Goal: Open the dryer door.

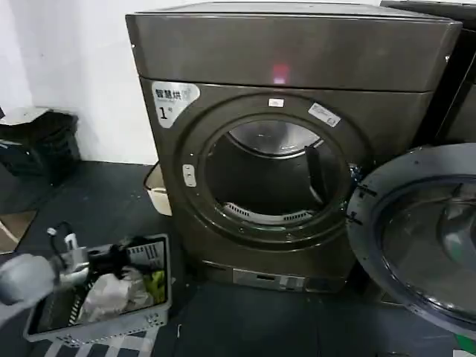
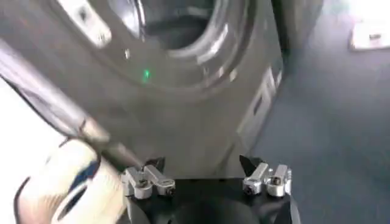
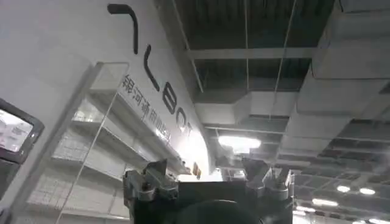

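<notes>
The dryer door (image 1: 428,238) stands swung wide open to the right of the grey-brown dryer (image 1: 297,59), its inner face and dark glass towards me. The round drum opening (image 1: 271,175) is uncovered, and a white "1" sticker (image 1: 172,100) sits at the front's upper left. My left gripper (image 1: 123,253) hangs low to the left of the dryer, above a laundry basket. In the left wrist view it (image 2: 201,164) is open and holds nothing, facing the dryer's lower front (image 2: 183,115). My right gripper (image 3: 206,164) is open, holds nothing, and points up at the ceiling.
A grey laundry basket (image 1: 160,316) with clothes sits on the dark floor at the lower left. A white box (image 1: 158,192) lies against the dryer's left side. Black crates (image 1: 37,141) stand by the left wall. A darker machine (image 1: 461,97) adjoins on the right.
</notes>
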